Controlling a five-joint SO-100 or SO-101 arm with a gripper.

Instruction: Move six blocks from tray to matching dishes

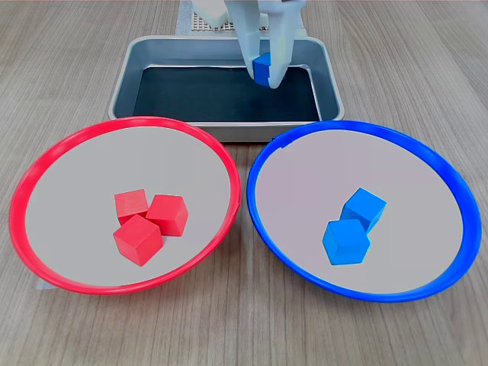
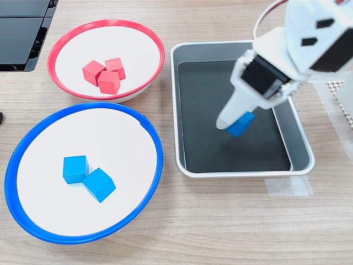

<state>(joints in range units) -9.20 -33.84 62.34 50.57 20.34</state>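
Over the tray [image 1: 126,76], the gripper [image 1: 267,72] is clamping the last blue block [image 1: 262,69]. Three red blocks [image 1: 145,221] are lying in the red dish [image 1: 46,160], two in the blue dish [image 1: 427,152]; next move likely calls for carrying it nearer, to the first exterior view's right.

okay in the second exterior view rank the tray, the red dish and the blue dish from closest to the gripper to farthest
1. Tray: directly under the gripper, which holds a blue block over its floor.
2. Red dish and blue dish, on the second exterior view's left: too close to call.
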